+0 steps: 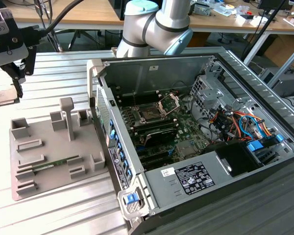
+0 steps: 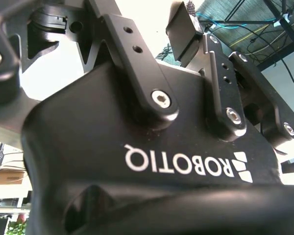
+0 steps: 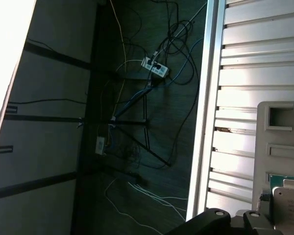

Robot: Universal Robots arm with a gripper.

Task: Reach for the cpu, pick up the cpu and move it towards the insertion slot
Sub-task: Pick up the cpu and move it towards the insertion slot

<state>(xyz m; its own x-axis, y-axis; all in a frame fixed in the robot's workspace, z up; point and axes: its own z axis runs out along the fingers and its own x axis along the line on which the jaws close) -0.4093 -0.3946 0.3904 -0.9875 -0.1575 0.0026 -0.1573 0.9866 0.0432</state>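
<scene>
At the exterior view's left, tool (image 1: 17,83) part open, gripping cpu well above the table, insertion slot (image 1: 149,113) well apart.

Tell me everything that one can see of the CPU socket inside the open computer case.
The insertion slot is a dark square socket. It lies flat on the green motherboard inside the open computer case. Its silver metal frame is swung up and open, on the exterior view's right of the socket. The socket looks uncovered, and nothing appears to touch it.
</scene>
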